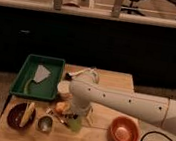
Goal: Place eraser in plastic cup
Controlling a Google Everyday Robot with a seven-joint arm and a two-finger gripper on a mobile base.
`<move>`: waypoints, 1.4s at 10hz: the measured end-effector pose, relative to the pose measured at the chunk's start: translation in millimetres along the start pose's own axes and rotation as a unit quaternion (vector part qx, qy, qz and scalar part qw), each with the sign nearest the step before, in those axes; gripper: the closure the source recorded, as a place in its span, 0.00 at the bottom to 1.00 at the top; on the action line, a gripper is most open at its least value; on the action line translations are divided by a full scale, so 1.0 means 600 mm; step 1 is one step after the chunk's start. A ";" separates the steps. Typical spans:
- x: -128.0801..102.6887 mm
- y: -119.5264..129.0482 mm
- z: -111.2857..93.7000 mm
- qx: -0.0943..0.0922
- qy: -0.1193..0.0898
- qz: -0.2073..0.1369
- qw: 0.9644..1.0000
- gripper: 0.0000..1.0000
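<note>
Evidently the gripper (77, 115) hung directly over the plastic cup (74, 125), which stood at five o'clock from the orange ball (62, 107). The gripper was apart, not clamped. The eraser was not discernible.

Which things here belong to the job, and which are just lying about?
Job: plastic cup; pincer down at it; eraser not discernible.
Lying about: green tray, metal cup, orange ball, brown bowl, orange bowl, cream container.
</note>
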 end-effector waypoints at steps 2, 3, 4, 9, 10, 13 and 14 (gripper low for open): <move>0.000 0.001 0.000 0.000 0.000 -0.001 1.000 0.20; 0.001 0.002 -0.002 0.001 0.001 -0.001 1.000 0.20; 0.001 0.003 -0.002 0.001 0.001 -0.001 1.000 0.20; 0.004 0.003 -0.013 0.017 0.005 -0.004 1.000 0.20; 0.004 0.003 -0.015 0.021 0.007 -0.006 1.000 0.20; 0.004 0.003 -0.015 0.021 0.007 -0.006 1.000 0.20; 0.004 0.003 -0.015 0.021 0.007 -0.006 1.000 0.20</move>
